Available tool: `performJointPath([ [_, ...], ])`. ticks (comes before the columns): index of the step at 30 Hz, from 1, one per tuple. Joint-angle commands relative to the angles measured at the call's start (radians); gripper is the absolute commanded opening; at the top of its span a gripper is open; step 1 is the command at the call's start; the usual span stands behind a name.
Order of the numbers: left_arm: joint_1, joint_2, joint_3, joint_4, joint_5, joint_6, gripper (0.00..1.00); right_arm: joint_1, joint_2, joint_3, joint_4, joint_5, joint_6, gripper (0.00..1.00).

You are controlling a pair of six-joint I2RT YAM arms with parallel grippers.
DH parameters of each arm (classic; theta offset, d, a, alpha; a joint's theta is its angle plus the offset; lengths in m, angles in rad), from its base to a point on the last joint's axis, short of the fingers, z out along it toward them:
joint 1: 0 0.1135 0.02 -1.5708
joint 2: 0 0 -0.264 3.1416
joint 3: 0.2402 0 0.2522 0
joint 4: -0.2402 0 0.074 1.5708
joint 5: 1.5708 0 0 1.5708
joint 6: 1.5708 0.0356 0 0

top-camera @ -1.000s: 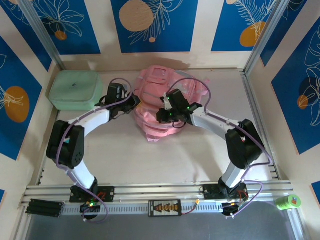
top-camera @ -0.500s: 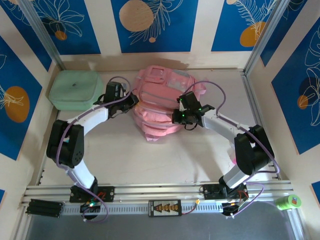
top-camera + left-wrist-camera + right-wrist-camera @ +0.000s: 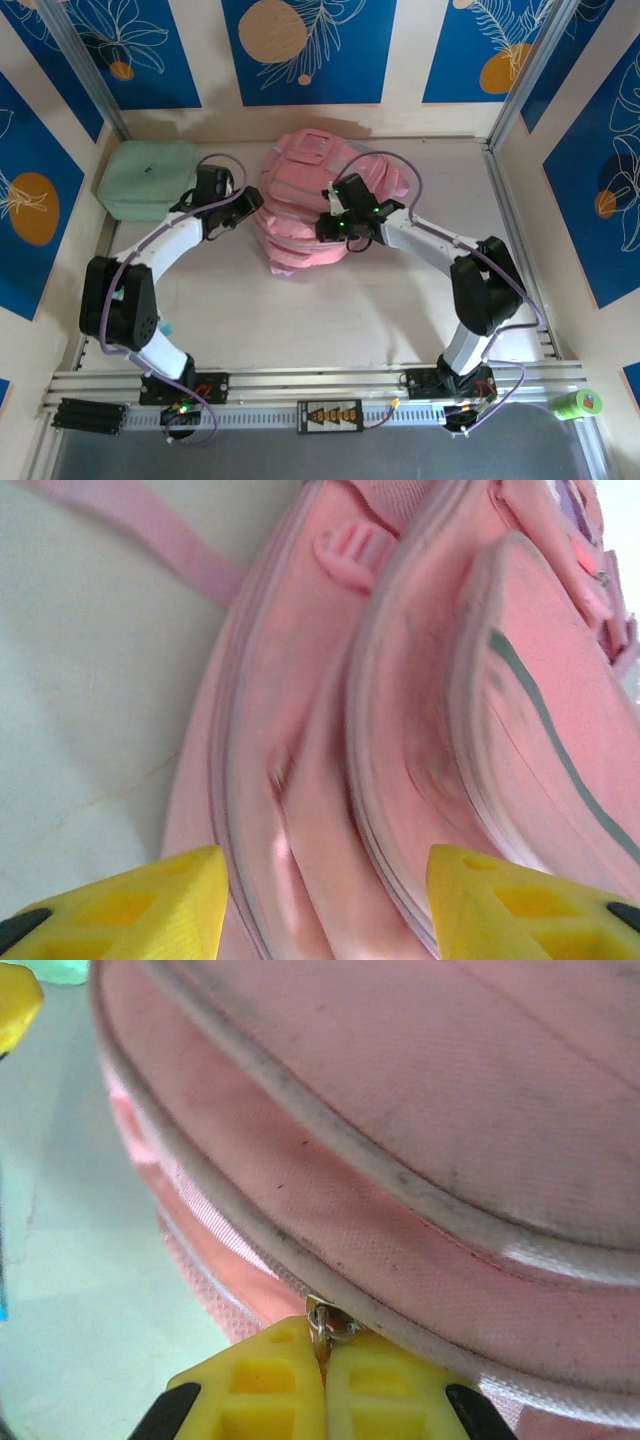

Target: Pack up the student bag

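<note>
Currently I see one student bag (image 3: 296,225), a large soft pink backpack, lying on the table (image 3: 300,320) towards the far side, about in the middle between left and right. It has several padded layers stacked one on another, with pale piping along the seams, a grey stripe on one panel and a pink strap at its edge. Its far side is rounded.

I count one bag, one mint green case (image 3: 148,178) and two arms. The case sits in the far left corner, well apart from the bag. Its lid is on, so I cannot tell what is inside. What the bag holds I cannot tell either.

My left gripper (image 3: 325,910) is spread, with nothing between its yellow fingers, just beside the left side of the bag. My right gripper (image 3: 325,1360) is pressed together over the bag's near right part, pinching the small metal zip pull (image 3: 328,1322) at a seam.
</note>
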Motion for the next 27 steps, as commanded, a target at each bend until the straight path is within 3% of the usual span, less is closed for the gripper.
performJointPath([
  [1, -0.002, -0.061, -0.046, -0.009, 0.034, -0.056, 0.54, 0.027, 0.041, 0.084, 0.071, -0.087, -0.028, 0.00],
  [8, -0.024, -0.073, -0.088, 0.088, 0.099, -0.174, 0.52, 0.076, 0.115, 0.157, 0.048, -0.127, -0.044, 0.00],
  [27, -0.108, 0.102, 0.000, 0.181, 0.107, -0.242, 0.45, 0.091, 0.120, 0.167, 0.023, -0.105, -0.061, 0.00],
])
